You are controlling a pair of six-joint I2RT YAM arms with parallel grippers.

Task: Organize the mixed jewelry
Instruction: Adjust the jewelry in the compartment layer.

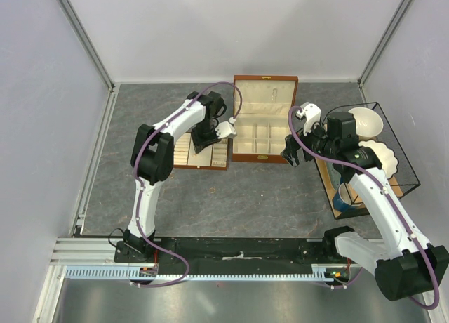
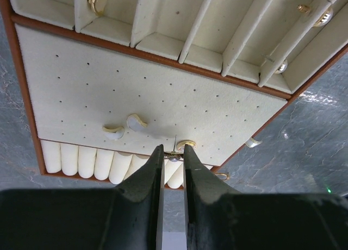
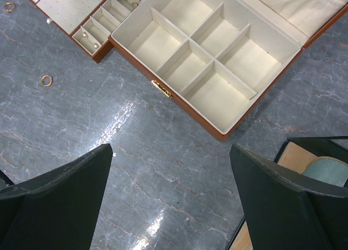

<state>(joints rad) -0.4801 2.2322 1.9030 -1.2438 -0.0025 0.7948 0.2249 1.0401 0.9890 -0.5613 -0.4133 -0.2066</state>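
Note:
My left gripper (image 2: 174, 152) is shut on a small stud earring (image 2: 174, 157), whose thin pin points up at the cream perforated pad (image 2: 109, 87) of the slotted tray (image 1: 184, 156). Two pale curved earrings (image 2: 124, 127) and a gold piece (image 2: 186, 144) lie on that pad. More jewelry sits in the tray's compartments (image 2: 97, 0). A gold ring (image 2: 221, 176) and a silver piece (image 2: 253, 143) lie on the table beside the tray. My right gripper (image 3: 171, 195) hangs open over bare table in front of the open wooden box (image 3: 163, 92). Another gold ring (image 3: 47, 80) lies on the table.
The box's cream compartments (image 3: 212, 43) hold nothing that I can see. A black wire rack (image 1: 393, 137) at the right holds white bowls, with a blue cup (image 1: 344, 196) on a wooden board. Grey walls enclose the table.

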